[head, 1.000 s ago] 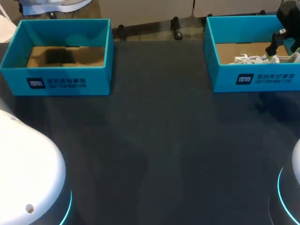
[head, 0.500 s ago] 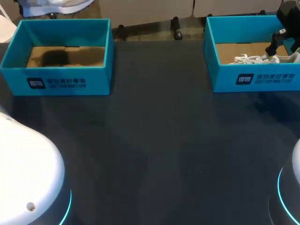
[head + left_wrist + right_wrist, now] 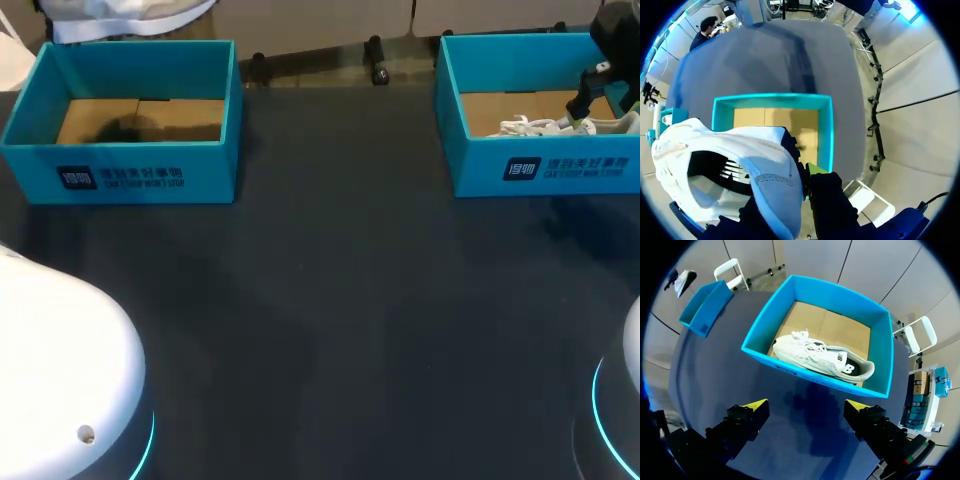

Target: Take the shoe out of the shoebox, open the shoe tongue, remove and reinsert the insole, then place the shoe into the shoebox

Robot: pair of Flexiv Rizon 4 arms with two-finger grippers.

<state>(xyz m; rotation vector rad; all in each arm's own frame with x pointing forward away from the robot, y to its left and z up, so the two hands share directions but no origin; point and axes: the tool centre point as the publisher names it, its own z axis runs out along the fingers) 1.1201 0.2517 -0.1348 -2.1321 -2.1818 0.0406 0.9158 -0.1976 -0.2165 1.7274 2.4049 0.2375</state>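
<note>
Two shoes, two boxes: left gripper (image 3: 801,173) clamps one shoe (image 3: 740,150) over left shoebox (image 3: 140,178); other shoe (image 3: 820,357) lies in right shoebox (image 3: 545,170). Right gripper (image 3: 807,407) gapes above dark table (image 3: 340,300).

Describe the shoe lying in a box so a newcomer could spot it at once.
On the dark table, two blue shoeboxes stand at the far edge; take the right shoebox. The white shoe lies on its cardboard floor. It alone is boxed: the second shoe hangs in the left gripper over the empty left shoebox.
</note>
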